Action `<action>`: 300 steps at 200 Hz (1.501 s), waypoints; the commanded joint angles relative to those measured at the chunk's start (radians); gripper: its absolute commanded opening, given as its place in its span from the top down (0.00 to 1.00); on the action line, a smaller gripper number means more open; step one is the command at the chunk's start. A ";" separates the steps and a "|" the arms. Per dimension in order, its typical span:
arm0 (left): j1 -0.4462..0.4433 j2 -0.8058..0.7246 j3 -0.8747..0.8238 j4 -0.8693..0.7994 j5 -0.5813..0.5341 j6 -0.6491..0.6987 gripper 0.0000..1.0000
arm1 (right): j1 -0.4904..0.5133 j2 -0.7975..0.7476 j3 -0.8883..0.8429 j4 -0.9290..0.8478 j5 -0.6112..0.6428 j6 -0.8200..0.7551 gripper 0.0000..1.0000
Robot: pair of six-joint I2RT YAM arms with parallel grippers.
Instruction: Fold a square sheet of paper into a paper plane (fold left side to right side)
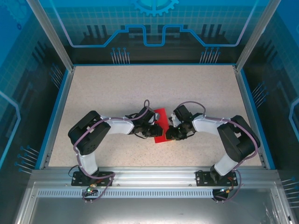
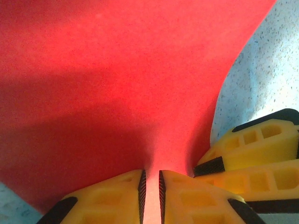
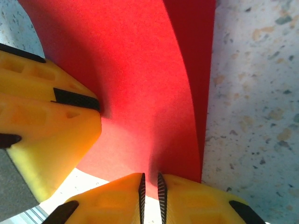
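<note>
Near the middle of the speckled table (image 1: 196,88), a little toward the near edge: the sheet of paper (image 1: 160,125), bright red, hemmed in between the two arms. From above, a red patch taller than wide, slightly tilted, with the left claw (image 1: 152,127) at its left edge and the right claw (image 1: 172,130) at its right edge, both touching it. On the blue back wall (image 1: 154,28), a gear emblem (image 1: 154,5) and circuit-style lines.

From the left wrist: left claw (image 2: 150,173) clamped on the sheet of paper (image 2: 117,84), yellow fingers (image 2: 117,196) with ribbed black pads pressed nearly together, only a thin red strip between them. Red surface bowing away from the pinch, not flat, shadowed across its lower half. Just to the right, the right claw (image 2: 205,170), tips against the same paper. Pale table (image 2: 266,70) beyond the curved right edge.

From the right wrist: right claw (image 3: 150,176) likewise clamped on the sheet of paper (image 3: 135,84), pads nearly together with paper pinched between. Left claw (image 3: 96,112) close by on the left, its dark pad touching the red surface. Along the right side, a curved red edge lying over a darker red strip. Table (image 3: 252,93) further right.
</note>
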 commanded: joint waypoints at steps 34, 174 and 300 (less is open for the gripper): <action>0.061 0.012 0.081 -0.128 -0.046 0.065 0.79 | 0.011 0.049 -0.003 -0.092 0.125 -0.026 0.82; 0.127 0.110 0.138 -0.105 -0.080 0.160 0.76 | 0.011 0.061 0.014 -0.132 0.159 -0.053 0.83; 0.248 0.153 0.207 -0.059 -0.090 0.154 0.72 | 0.011 0.045 -0.010 -0.149 0.155 -0.061 0.84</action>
